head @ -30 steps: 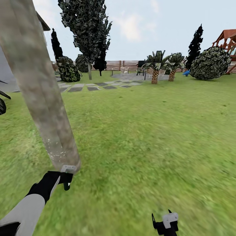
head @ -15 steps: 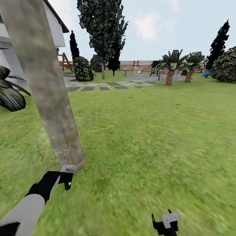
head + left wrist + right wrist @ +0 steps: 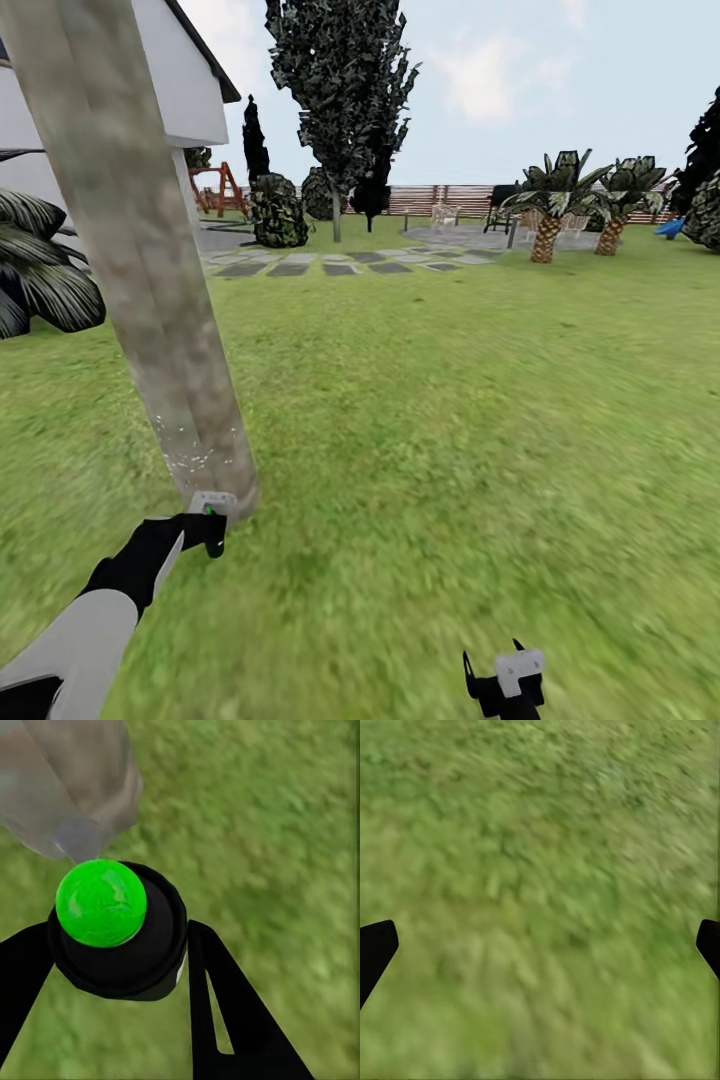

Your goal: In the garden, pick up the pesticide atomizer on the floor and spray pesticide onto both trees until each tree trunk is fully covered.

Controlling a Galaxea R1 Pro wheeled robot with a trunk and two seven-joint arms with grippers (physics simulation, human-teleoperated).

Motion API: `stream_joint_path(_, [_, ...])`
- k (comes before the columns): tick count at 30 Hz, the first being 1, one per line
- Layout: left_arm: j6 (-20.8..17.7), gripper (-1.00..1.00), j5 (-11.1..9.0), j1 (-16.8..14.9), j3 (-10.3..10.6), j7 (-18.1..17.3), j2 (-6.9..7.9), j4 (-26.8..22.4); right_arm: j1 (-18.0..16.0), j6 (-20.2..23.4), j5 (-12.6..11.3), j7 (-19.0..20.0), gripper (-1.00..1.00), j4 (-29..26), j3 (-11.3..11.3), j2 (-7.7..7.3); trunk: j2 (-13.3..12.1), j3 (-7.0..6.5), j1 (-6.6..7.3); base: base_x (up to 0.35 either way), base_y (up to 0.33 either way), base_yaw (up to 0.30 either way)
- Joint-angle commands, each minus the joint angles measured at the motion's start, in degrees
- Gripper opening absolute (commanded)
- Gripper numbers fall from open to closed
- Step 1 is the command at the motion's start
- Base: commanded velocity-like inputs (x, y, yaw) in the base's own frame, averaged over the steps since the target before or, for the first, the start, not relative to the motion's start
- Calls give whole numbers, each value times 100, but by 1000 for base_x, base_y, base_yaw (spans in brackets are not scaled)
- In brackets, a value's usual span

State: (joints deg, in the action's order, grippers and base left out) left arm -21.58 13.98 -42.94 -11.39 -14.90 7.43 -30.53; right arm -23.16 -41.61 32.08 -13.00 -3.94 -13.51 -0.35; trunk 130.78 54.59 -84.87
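Note:
A thick, leaning pale grey-brown tree trunk point(image 3: 140, 260) rises at the left of the head view. Whitish pesticide specks point(image 3: 185, 455) dot its lower part. My left gripper point(image 3: 205, 525) is at the foot of the trunk, shut on the pesticide atomizer point(image 3: 210, 503). In the left wrist view the atomizer point(image 3: 112, 922) is a black body with a bright green round top. It sits between the black fingers point(image 3: 225, 1012), close to the trunk point(image 3: 67, 780). My right gripper point(image 3: 505, 680) hangs low over the lawn, and its wrist view shows it open point(image 3: 540, 945) above bare grass.
A white house point(image 3: 190, 90) and a spiky plant point(image 3: 45, 270) stand at the left. Stepping stones point(image 3: 330, 268) lead to a grey patio point(image 3: 470, 238) by the wooden fence point(image 3: 440, 198). Dark cone trees point(image 3: 345, 90) and small palms point(image 3: 548, 200) stand far off across open lawn.
The whole head view has swung left, bringing the house and spiky plant into sight. My left gripper with the atomizer sits slightly higher against the trunk. The right gripper has not moved.

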Motion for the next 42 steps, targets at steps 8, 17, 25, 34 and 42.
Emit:
stream_joint_path(8, [-109, -100, 72, -73, -20, -119, 80, -23, -4, -13, 61, -35, 100, 7, -30, -9, 2, 5, 0, 9, -7, 29])
stream_joint_path(17, [-693, -100, 51, -245, -17, -131, -17, -580, -4, -10, 61, -28, 100, 7, -29, 0, 2, 5, 0, 0, 0, 262])
stream_joint_path(25, [-1149, -100, 60, -638, 568, -554, -13, -725, -4, -7, 61, -27, 100, 8, -29, 0, 2, 5, 0, 0, 0, 275])
stream_joint_path(34, [-1408, -100, 77, -593, 637, -568, 3, -1339, -4, -13, 61, -35, 100, 7, -38, -15, 2, 5, 0, 145, -109, 34])
stream_joint_path(42, [-1404, -100, 79, -584, 603, -560, 55, -1341, -5, -11, 61, -35, 100, 7, -38, -12, 2, 5, 0, 178, -218, 0])
